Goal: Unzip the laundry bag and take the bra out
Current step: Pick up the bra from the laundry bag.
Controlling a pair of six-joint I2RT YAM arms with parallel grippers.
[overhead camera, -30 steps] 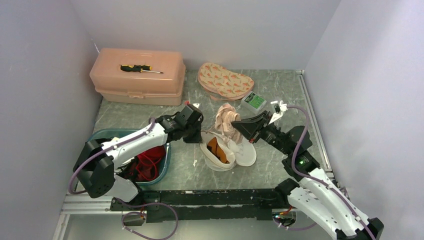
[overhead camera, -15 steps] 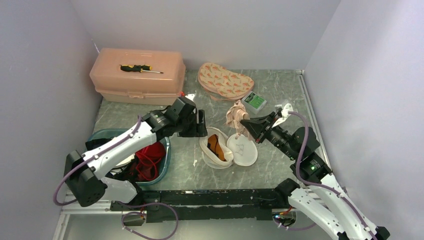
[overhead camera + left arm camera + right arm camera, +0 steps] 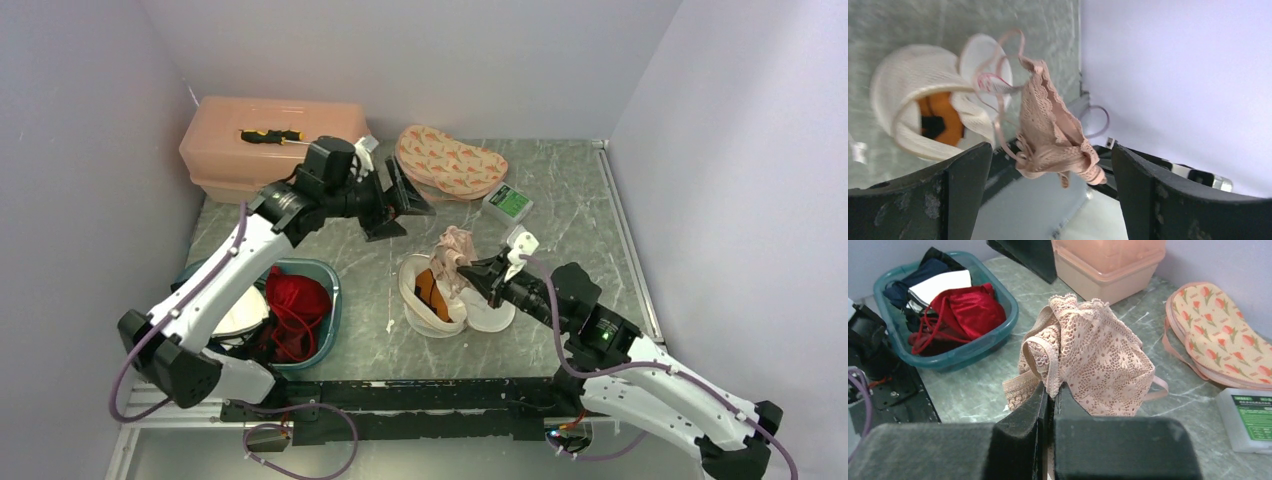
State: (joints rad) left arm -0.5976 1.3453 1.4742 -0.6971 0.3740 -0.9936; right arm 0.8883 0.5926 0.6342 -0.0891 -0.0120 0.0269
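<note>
- A bright red garment with thin red straps is seen lying in a teal basin (image 3: 300,263) (image 3: 973,352) at the left of the table (image 3: 560,200), on top of navy and white clothing.
- A white mesh laundry bag (image 3: 408,295) (image 3: 903,65) is set in the middle of the table, just right of the basin. Its mouth is open, and something orange (image 3: 428,292) (image 3: 940,112) is visible inside.
- The bra, a beige lace garment (image 3: 455,250) (image 3: 1048,125) (image 3: 1093,360) with thin straps, is held up just above the bag; one strap trails down toward the bag's mouth.
- A peach plastic box (image 3: 270,150) (image 3: 1108,260) is placed at the far left, with a black-and-yellow screwdriver (image 3: 270,137) lying on its lid.
- A cream pouch (image 3: 450,162) (image 3: 1223,335) printed with red-orange flowers is laid at the back, and a small green-and-white packet (image 3: 508,202) (image 3: 1248,417) sits near it.
- Lettering is printed on the packet, but it is too small to be read.
- The right gripper (image 3: 470,272) (image 3: 1050,390) is clamped on the lace garment, its fingers pressed together over a fold of the lace.
- The left gripper (image 3: 400,208) (image 3: 1050,150) is raised above the table beside the peach box. Its jaws are spread wide, and nothing is held or touched.
</note>
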